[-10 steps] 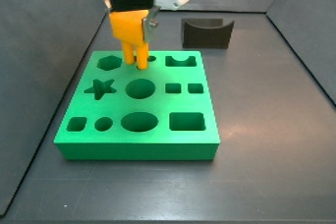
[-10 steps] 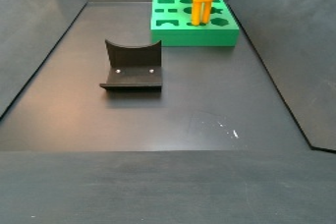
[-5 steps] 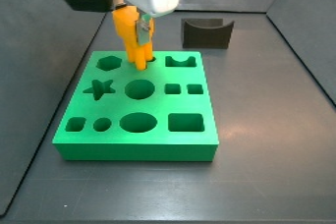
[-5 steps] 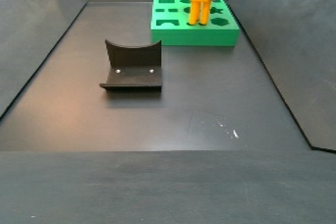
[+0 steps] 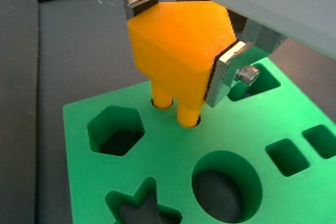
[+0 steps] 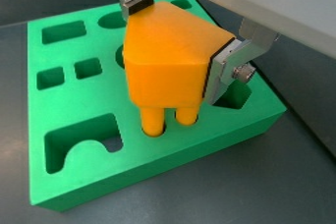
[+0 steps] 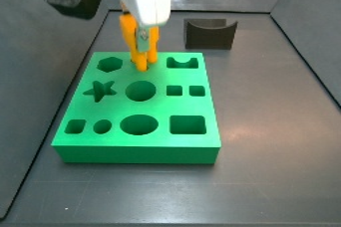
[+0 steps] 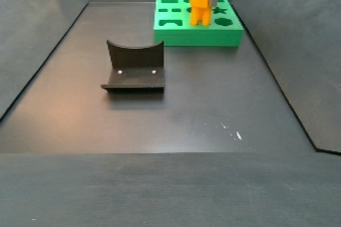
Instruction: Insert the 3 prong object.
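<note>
The orange 3 prong object (image 5: 179,46) has a boxy body and thin prongs below. My gripper (image 5: 182,41) is shut on its body; the silver fingers (image 5: 235,63) press its two sides, also seen in a wrist view (image 6: 231,63). The piece (image 6: 168,59) hangs upright with its prong tips down in holes of the green board (image 5: 269,194), near the board's far edge (image 6: 157,184). In a side view the piece (image 7: 139,35) stands over the board's back row (image 7: 134,97). It also shows in a side view (image 8: 200,2) on the board (image 8: 197,34).
The green board has several shaped holes: a hexagon (image 5: 114,130), a round hole (image 5: 223,181), a star (image 7: 102,92), squares (image 7: 186,91). A dark grey block with a curved notch (image 7: 210,32) stands behind the board; in a side view it (image 8: 134,67) sits mid-floor. Dark walls enclose the floor.
The arm has swung and the wrist has turned, with the orange piece still held. The piece has come a little lower and farther back over the board's back row.
</note>
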Controlling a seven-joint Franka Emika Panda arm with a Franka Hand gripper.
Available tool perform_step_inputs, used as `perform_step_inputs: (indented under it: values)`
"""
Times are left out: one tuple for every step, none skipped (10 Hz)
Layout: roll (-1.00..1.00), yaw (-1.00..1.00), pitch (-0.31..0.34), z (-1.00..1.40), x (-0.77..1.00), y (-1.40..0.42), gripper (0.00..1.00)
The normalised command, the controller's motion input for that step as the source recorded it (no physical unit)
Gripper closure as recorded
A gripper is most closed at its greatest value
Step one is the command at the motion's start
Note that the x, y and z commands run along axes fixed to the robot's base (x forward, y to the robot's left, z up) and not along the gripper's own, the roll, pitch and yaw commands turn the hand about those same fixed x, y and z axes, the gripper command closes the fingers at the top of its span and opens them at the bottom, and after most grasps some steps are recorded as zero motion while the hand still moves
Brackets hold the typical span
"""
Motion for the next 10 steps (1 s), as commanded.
perform_step_inputs:
  values:
    - [0.00,0.00,0.000,-0.21,0.00,0.15,1.00]
    - [-0.29,0.08,-0.014,-0.33,0.00,0.21,1.00]
    - [-0.37,0.07,-0.010,-0.33,0.00,0.23,1.00]
    - [-0.37,0.02,0.000,-0.35,0.00,0.19,1.00]
    - [-0.36,0.00,0.000,-0.40,0.00,0.11,1.00]
    - [-0.31,0.00,0.000,-0.46,0.00,0.00,1.00]
    - [-0.32,0.00,0.000,-0.48,0.00,0.00,1.00]
    - [-0.28,0.00,0.000,-0.36,0.02,0.00,1.00]
    - [0.00,0.00,-0.011,0.00,0.00,0.00,1.00]
    - [0.00,0.00,0.000,0.00,0.00,0.00,1.00]
